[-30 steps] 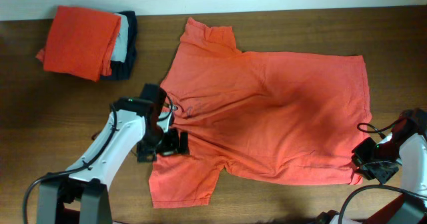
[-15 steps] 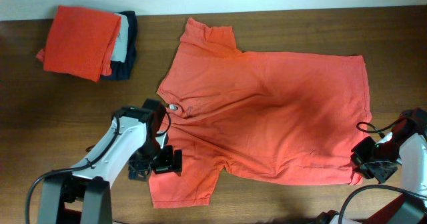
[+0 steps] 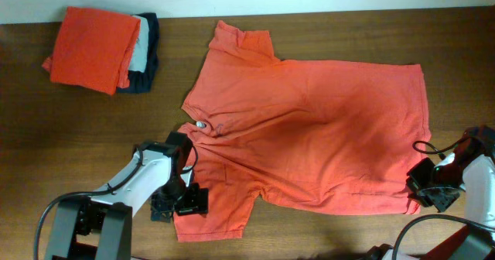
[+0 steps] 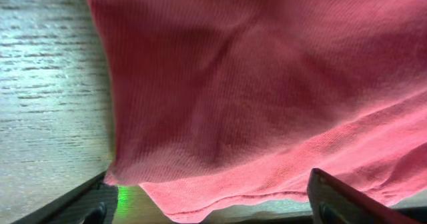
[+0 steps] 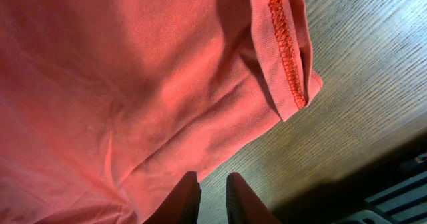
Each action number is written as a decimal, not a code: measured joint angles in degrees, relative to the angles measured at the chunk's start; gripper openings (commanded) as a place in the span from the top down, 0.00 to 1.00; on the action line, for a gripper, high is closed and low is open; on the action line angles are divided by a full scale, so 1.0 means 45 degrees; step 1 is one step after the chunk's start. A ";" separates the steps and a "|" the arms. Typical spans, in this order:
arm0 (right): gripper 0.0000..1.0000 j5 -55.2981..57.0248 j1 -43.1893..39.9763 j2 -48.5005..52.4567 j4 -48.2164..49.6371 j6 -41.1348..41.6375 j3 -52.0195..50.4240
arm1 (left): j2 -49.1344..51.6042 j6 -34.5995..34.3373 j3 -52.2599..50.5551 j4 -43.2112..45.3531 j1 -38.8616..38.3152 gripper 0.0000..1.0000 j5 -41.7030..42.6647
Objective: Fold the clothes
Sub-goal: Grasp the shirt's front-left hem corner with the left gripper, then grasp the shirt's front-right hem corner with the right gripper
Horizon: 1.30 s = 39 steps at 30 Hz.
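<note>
The T-shirt [image 3: 325, 128] lies spread flat on the counter [image 3: 93, 144]. Its long axis runs left to right in the overhead view, neck left, hem right. The left pincer [image 3: 179, 205] gapes wide astride the lower sleeve [image 3: 216, 210]. The right pincer [image 3: 421, 192] is nearly closed at the hem's corner; whether it pinches cloth I cannot tell.

You have bare counter [image 3: 85, 128] on the left to pass; the folded pile [image 3: 97, 49] blocks the far left corner, the T-shirt [image 3: 325, 128] covers the middle.
</note>
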 measured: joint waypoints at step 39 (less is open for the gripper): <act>0.12 0.4877 -0.0024 -0.0015 0.2642 0.3575 -0.2254 | 0.0000 0.0253 -0.0015 0.0228 0.0000 0.99 0.0670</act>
